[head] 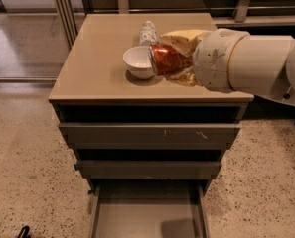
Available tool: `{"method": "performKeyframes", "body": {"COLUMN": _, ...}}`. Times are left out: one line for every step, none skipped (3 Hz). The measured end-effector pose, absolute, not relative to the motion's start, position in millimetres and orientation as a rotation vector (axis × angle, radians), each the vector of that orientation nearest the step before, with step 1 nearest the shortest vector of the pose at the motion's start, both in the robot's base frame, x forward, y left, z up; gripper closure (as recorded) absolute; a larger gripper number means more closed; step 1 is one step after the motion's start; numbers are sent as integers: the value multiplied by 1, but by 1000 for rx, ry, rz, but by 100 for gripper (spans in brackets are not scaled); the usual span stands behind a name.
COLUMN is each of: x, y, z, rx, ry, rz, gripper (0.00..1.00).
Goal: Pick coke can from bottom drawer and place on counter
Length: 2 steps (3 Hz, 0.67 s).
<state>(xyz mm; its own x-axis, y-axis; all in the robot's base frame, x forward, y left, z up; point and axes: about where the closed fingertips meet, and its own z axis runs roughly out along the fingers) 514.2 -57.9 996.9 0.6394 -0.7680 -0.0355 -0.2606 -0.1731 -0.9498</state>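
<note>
Grey-brown and pulled out, the bottom drawer sits nearest you, its front cut off by the frame; only a dark shadow shows on its floor. Two upper drawers are pushed in. Over the counter, right of centre, the gripper pinches the coke can sideways between both fingers, just beside the white bowl. The arm hides the right edge. A pale bottle is near the far edge. You have bare counter along the left edge.

no text I can read anywhere, coke can markings illegible, clasped in my gripper over the counter
</note>
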Motion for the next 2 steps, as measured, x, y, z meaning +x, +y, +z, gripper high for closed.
{"method": "performKeyframes", "body": {"x": 516, "y": -58, "z": 1000, "rx": -1736, "ry": 839, "rz": -576, "gripper": 100}}
{"method": "performKeyframes", "body": {"x": 539, "y": -74, "z": 1024, "rx": -1751, "ry": 819, "rz": -688, "gripper": 100}}
